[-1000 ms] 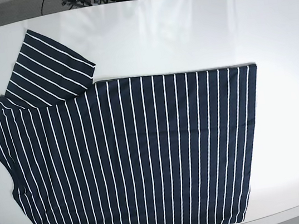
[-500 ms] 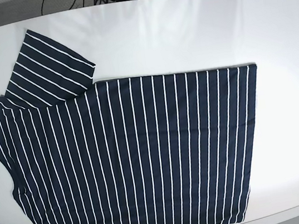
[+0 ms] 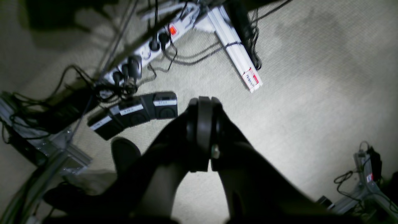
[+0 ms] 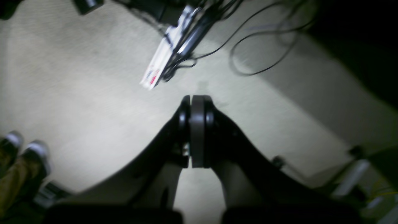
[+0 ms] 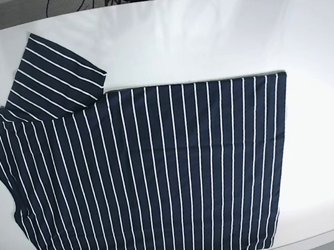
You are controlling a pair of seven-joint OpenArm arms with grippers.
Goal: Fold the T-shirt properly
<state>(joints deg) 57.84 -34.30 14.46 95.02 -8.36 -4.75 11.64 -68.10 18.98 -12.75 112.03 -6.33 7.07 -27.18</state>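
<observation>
Left gripper (image 3: 203,107) pointing down at pale carpet (image 3: 311,93), jaws pressed together, nothing between them. White power strip (image 3: 152,46) upper left, red switch lit, black plugs in sockets, cables trailing off. White bar (image 3: 236,49) with red-and-white label at end lies diagonally beside strip. Three black boxes (image 3: 136,113) with white labels in row, just left of gripper. Metal frame (image 3: 367,183) with wires at lower right corner.

T-shirt (image 5: 155,171): soft matt cloth, dark navy with thin white stripes, lying smooth and flat. Table (image 5: 204,37) under it: white, smooth, slightly glossy, soft light sheen beyond shirt. Left gripper (image 3: 203,124), right gripper (image 4: 196,130): black, smooth, dull sheen, plastic-looking. Floor (image 3: 311,93) below grippers: pale carpet, matt, fine rough weave.
</observation>
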